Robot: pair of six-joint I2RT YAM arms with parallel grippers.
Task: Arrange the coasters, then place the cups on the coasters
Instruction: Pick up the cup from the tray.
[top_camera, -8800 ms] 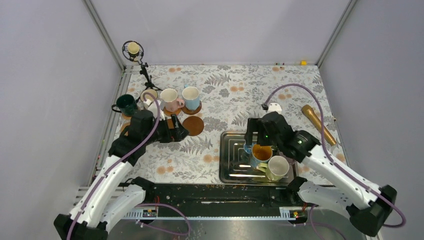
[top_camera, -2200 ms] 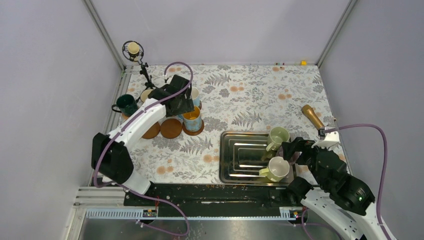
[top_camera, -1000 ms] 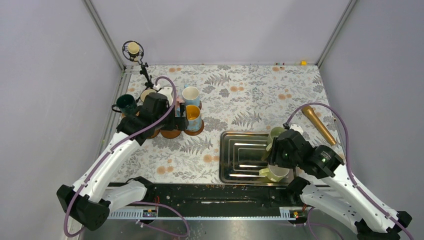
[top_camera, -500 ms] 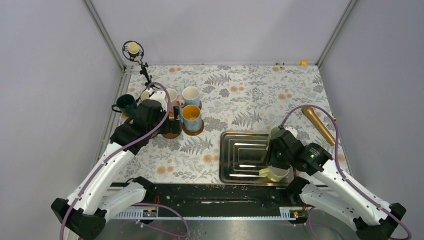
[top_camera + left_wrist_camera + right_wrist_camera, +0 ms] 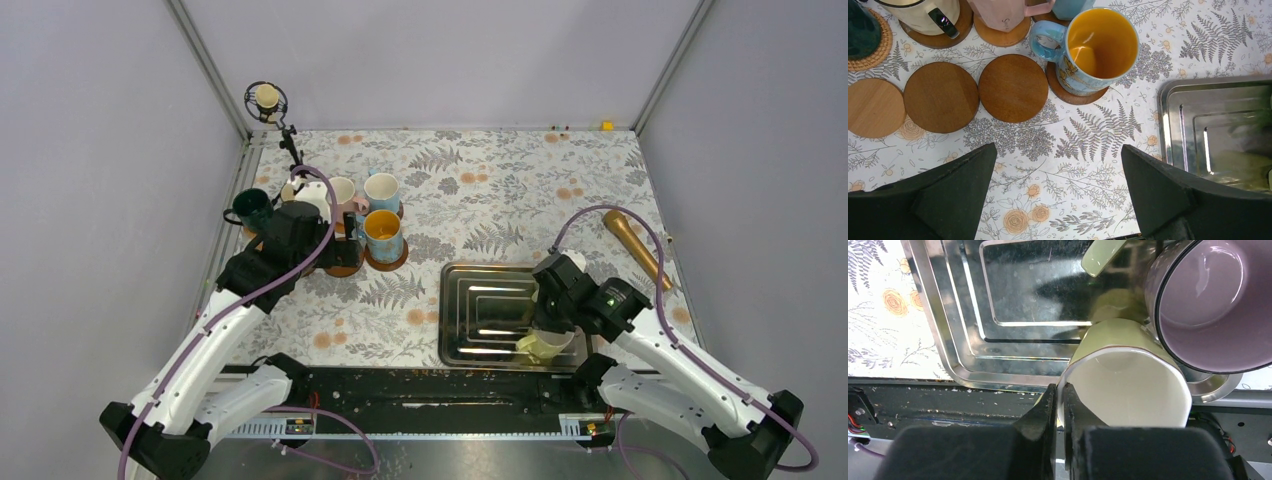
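Right pincer [image 5: 1059, 395] was pinched shut on the rim of my pale green cup [image 5: 1128, 375] in the tray [image 5: 938, 315], lower right overhead; bare coasters [image 5: 1013, 87] lay far left, beneath my wide left pincer [image 5: 1058, 150].

A fern-patterned worktop [image 5: 480, 190] carries a rectangular steel tray [image 5: 490, 300] at the near right, a gold rod [image 5: 625, 230] just beyond it, a microphone on a stand [image 5: 266, 98] far left, and a small yellow block [image 5: 606, 126] far right.
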